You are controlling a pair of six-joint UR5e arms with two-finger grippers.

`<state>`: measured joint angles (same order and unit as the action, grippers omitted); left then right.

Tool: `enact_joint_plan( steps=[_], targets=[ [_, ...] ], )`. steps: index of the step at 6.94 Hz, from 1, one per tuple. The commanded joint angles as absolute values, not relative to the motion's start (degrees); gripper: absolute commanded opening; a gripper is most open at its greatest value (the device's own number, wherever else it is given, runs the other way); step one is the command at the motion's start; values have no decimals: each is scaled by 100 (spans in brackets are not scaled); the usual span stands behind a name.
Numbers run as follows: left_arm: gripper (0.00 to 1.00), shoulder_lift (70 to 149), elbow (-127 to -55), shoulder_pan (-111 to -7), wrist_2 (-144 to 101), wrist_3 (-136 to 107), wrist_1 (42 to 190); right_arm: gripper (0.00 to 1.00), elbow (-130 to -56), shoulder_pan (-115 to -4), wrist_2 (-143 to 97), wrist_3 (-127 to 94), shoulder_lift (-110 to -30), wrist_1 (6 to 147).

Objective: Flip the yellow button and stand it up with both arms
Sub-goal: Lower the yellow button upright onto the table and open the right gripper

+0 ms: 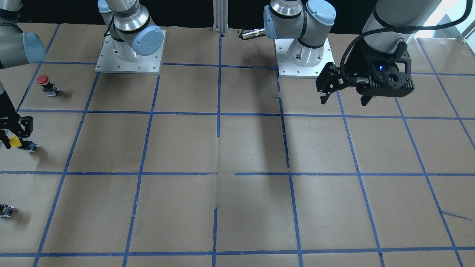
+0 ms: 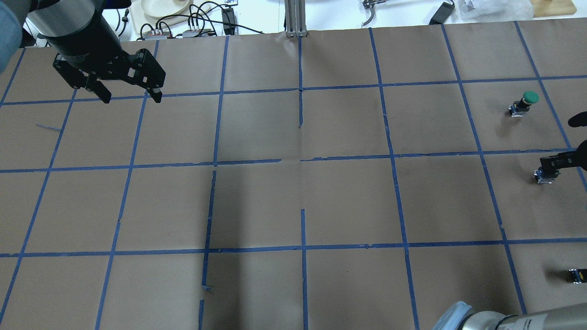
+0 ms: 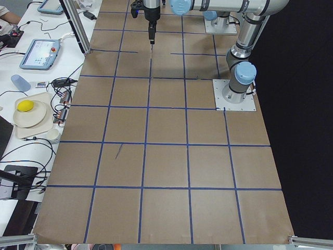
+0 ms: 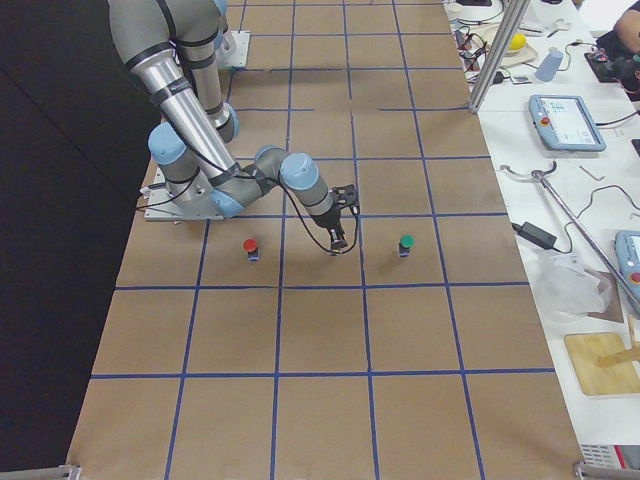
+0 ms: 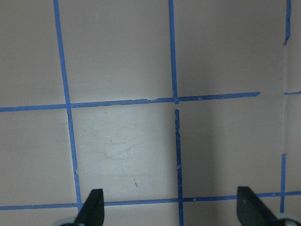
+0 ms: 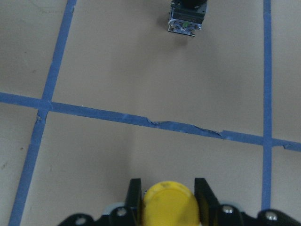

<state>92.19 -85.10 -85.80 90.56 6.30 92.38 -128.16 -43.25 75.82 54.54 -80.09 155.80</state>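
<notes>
The yellow button (image 6: 170, 205) sits between the pads of my right gripper (image 6: 169, 190), which is shut on its round yellow cap. In the front-facing view the cap (image 1: 15, 141) is in the right gripper (image 1: 15, 136) at the far left. Its grey switch body (image 1: 31, 147) sticks out sideways, low over the paper. In the overhead view the gripper (image 2: 550, 164) covers the cap and only the body (image 2: 544, 177) shows. My left gripper (image 1: 344, 97) hangs open and empty above the other end of the table. It also shows in the overhead view (image 2: 130, 97) and the left wrist view (image 5: 171, 209).
A red-capped button (image 1: 43, 81) stands near the right arm's base. A green-capped button (image 2: 525, 102) stands past the right gripper, and its body shows in the right wrist view (image 6: 187, 20). The red-capped button's body shows at the overhead view's right edge. Brown paper with blue tape squares (image 2: 302, 165) covers the table.
</notes>
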Motion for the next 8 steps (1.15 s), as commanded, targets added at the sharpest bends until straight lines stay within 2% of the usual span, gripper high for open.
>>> enact_joint_plan(
  steps=[1, 2, 4, 5, 6, 8],
  targets=[
    [100, 9202, -8517, -8561, 9062, 615, 9272, 9, -12902, -4324, 7550, 5449, -8060, 15574],
    [100, 9202, -8517, -8552, 9062, 607, 9255, 22, -12911, -4324, 7559, 5441, -8042, 15583],
    [100, 9202, -8517, -8456, 9061, 606, 9272, 55, -12929, -4315, 7602, 5414, -8042, 15583],
    [100, 9202, -8525, -8472, 9062, 589, 9281, 91, -12929, -4315, 7603, 5405, -8042, 15583],
    [100, 9193, -8517, -8473, 9062, 589, 9290, 99, -12929, -4315, 7629, 5397, -8051, 15583],
    [100, 9185, -8508, -8473, 9062, 589, 9343, 100, -12667, -4315, 8005, 5074, -8277, 14868]
  ],
)
